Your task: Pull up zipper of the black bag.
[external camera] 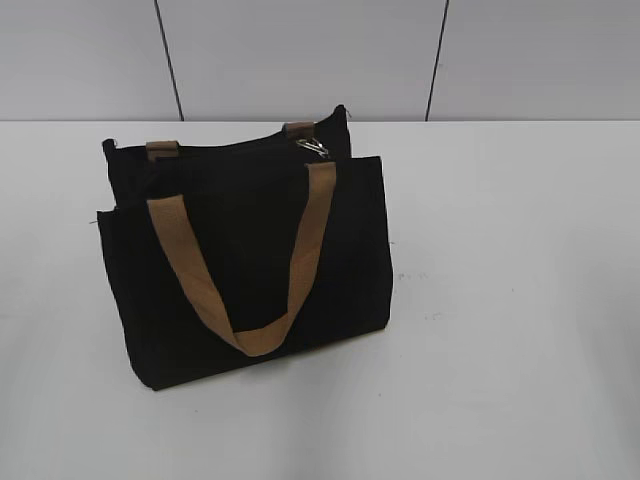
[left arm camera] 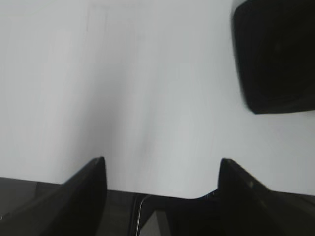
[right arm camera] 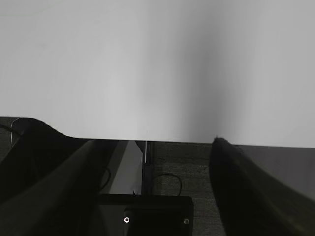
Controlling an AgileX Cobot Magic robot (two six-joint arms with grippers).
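The black bag point(external camera: 240, 250) stands upright on the white table point(external camera: 500, 300), left of the middle in the exterior view. Its front tan handle point(external camera: 250, 280) hangs down over the front panel. The silver zipper pull point(external camera: 312, 147) sits at the right end of the bag's top edge. No arm shows in the exterior view. In the left wrist view my left gripper point(left arm camera: 162, 164) is open and empty over bare table, with a corner of the bag point(left arm camera: 275, 54) at the upper right. My right gripper point(right arm camera: 152, 142) is open and empty at the table's near edge.
A grey panelled wall point(external camera: 300, 50) stands behind the table. In the right wrist view the floor, cables and a black base unit point(right arm camera: 157, 216) show below the table edge.
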